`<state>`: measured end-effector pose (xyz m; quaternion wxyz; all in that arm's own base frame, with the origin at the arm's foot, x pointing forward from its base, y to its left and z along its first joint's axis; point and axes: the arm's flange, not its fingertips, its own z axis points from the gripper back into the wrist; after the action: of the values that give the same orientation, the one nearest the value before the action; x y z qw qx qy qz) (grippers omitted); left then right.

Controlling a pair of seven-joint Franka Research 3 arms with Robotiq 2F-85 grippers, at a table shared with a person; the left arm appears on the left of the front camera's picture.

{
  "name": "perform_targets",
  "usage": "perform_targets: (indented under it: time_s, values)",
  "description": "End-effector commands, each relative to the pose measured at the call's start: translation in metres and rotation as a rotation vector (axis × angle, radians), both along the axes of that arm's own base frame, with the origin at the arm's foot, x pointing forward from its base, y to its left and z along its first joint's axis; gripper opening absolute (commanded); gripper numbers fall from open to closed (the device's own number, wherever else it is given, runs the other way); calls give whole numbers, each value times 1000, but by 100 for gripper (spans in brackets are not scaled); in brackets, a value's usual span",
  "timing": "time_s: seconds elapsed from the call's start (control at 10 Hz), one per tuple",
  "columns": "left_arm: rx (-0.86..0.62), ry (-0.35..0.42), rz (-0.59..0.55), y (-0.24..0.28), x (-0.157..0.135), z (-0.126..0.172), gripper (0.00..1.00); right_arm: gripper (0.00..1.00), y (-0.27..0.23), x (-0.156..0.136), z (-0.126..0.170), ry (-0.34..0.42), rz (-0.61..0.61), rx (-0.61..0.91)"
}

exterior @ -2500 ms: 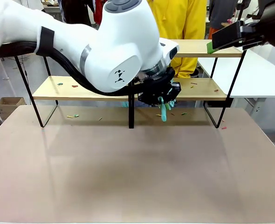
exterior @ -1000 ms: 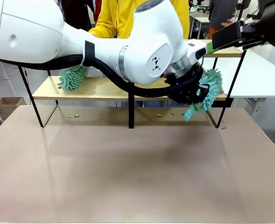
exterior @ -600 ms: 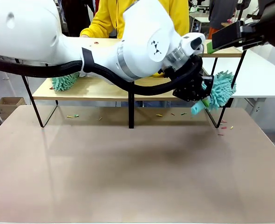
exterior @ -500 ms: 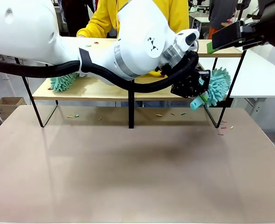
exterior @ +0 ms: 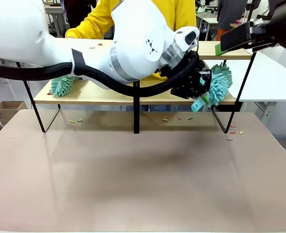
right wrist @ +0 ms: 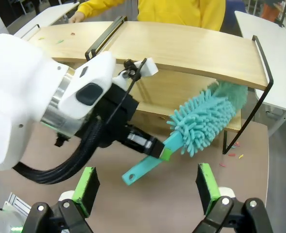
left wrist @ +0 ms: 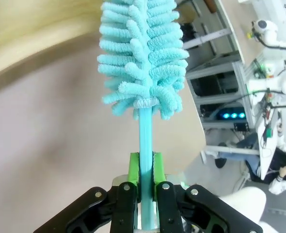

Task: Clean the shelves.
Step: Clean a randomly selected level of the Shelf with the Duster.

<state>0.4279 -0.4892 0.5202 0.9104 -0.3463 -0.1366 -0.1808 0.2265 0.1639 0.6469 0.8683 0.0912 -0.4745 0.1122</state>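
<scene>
The shelves [exterior: 94, 92] are two light-wood boards on a black frame at the table's far side. My left gripper [exterior: 202, 95] reaches across to their right end, shut on the handle of a teal fluffy duster [exterior: 219, 83] whose head lies on the lower board. In the left wrist view the green pads [left wrist: 135, 171] clamp the handle below the duster head [left wrist: 143, 53]. My right gripper [right wrist: 147, 187] hovers open above, looking down on the duster [right wrist: 201, 121] and the shelves [right wrist: 182, 48]; it appears at the top right [exterior: 240, 36].
A person in yellow stands behind the shelves and holds a second teal duster [exterior: 61, 85] on the lower board's left end. Small coloured bits lie on the tabletop under the shelves [exterior: 75, 120] and by the right leg [exterior: 232, 131]. A white table [exterior: 271, 77] stands to the right.
My left gripper swung the duster past the lower board's right end, then back and slightly up onto it. Bits landed by the right leg. The person's duster shifted left.
</scene>
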Motion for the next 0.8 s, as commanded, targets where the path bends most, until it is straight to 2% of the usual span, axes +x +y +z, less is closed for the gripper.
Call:
perform_targets:
  time_s: [0.0,0.2,0.4,0.6,0.7]
  values:
    - [14,58,-151,57,-36,9,12,100,0,0,1,-2,-4,3]
    - [93,97,-277,93,-59,7,12,100,0,0,1,-2,-4,3]
    - [47,104,-307,114,-63,6,12,100,0,0,1,-2,-4,3]
    - [32,101,-298,120,-61,4,12,100,0,0,1,-2,-4,3]
    - [61,46,-239,133,-60,14,12,100,0,0,1,-2,-4,3]
